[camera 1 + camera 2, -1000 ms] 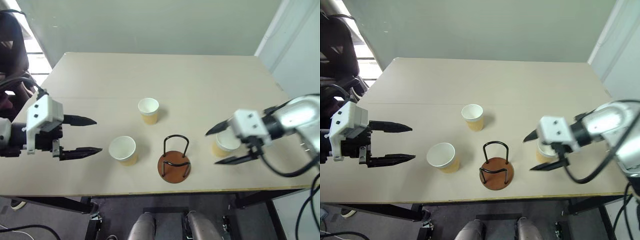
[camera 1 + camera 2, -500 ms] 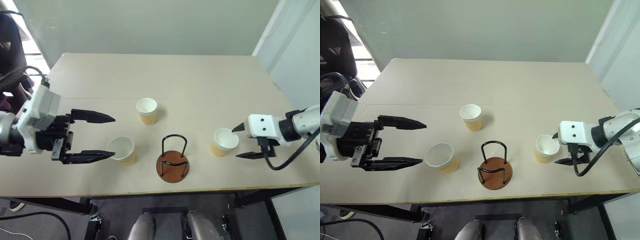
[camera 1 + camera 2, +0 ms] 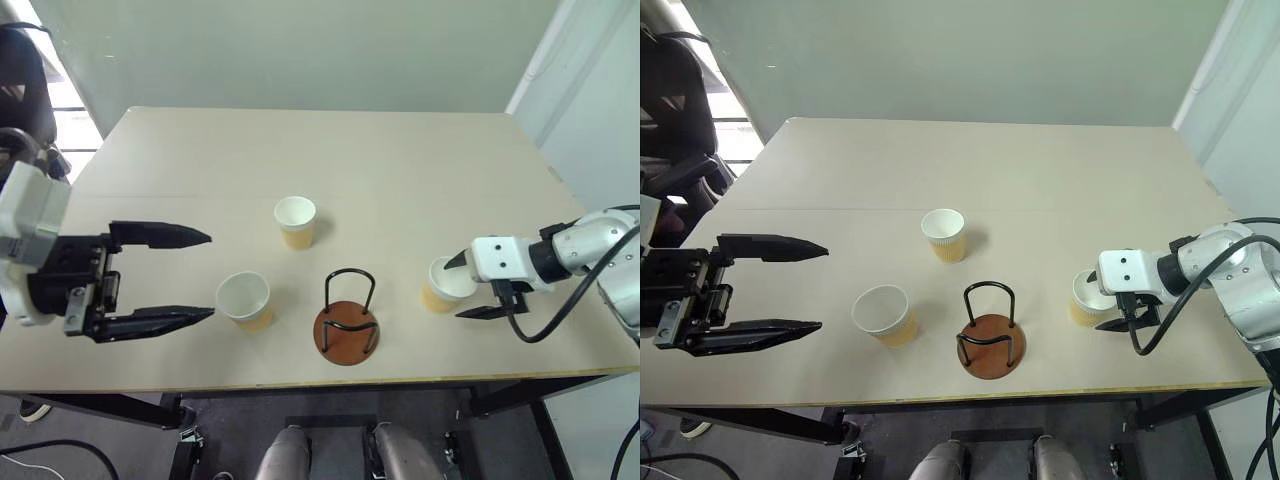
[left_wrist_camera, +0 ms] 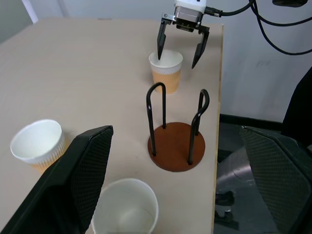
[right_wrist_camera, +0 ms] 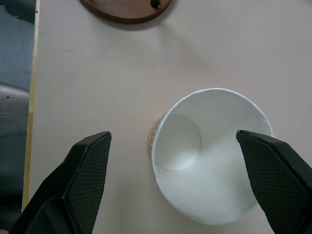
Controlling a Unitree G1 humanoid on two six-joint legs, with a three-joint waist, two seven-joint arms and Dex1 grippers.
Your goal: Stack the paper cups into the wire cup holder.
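Three paper cups stand upright on the table [image 3: 400, 160]: one at the back middle [image 3: 295, 221], one at the front left [image 3: 244, 301], one at the right [image 3: 441, 285]. The wire cup holder [image 3: 347, 318] stands empty between the front-left and right cups, near the front edge. My right gripper [image 3: 455, 290] is open, pointing down at the right cup [image 5: 209, 151], with one finger [image 5: 90, 170] over its mouth and the other clear outside it. My left gripper [image 3: 211, 275] is open and empty, held level just left of the front-left cup, pointing toward it.
The table's front edge [image 3: 330, 382] runs close below the holder and the right cup. A dark chair [image 3: 675, 90] stands off the table's far left corner. A pale wall rises behind the table.
My right gripper has sunk to the right cup and is now just above it. My left gripper has pulled back and risen a little. Cups and holder stay put.
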